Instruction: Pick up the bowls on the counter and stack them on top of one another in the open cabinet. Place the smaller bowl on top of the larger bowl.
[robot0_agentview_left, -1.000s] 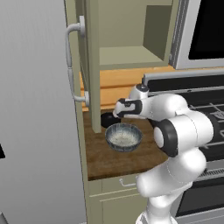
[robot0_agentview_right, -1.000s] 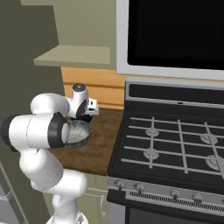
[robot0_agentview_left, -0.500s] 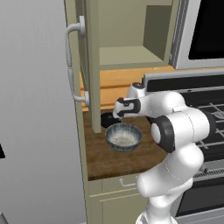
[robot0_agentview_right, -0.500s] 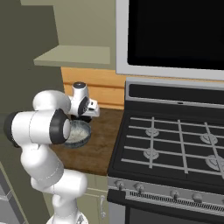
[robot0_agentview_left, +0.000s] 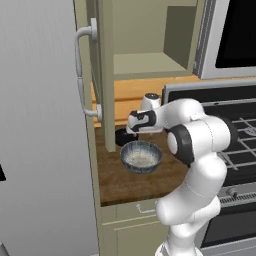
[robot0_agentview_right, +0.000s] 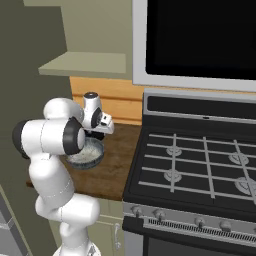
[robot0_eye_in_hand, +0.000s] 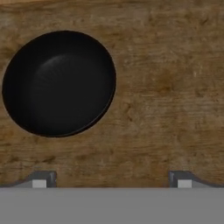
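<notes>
The pincer (robot0_agentview_left: 134, 133) hangs low over the back of the counter (robot0_agentview_left: 131, 186), pointing straight down, its two fingertips (robot0_eye_in_hand: 41, 179) spread wide with nothing between them. Seen from the hand, the black bowl (robot0_eye_in_hand: 59, 83) sits on the bare wood (robot0_eye_in_hand: 166, 87) off to one side of the fingers' line, apart from both tips, so the pincer is above open counter beside the bowl and not over it. From the left base view the black bowl (robot0_agentview_left: 122, 136) is at the back left of the counter, close to the edge of the open cabinet door (robot0_agentview_left: 105, 75) and partly hidden by the hand. The grey bowl (robot0_agentview_left: 141, 156) stands upright just in front of it, nearer the counter's middle, its pale speckled inside showing; whether the two rims touch cannot be told. In the right base view the grey bowl (robot0_agentview_right: 86, 153) is half covered by the arm's elbow. The cabinet (robot0_agentview_left: 150, 35) above the counter has its shelf (robot0_agentview_left: 145, 64) in plain sight, and the door's white handle (robot0_agentview_left: 82, 75) faces left. A stove (robot0_agentview_right: 200, 165) stands against the counter's right edge, with a dark oven window (robot0_agentview_right: 200, 37) above it.
</notes>
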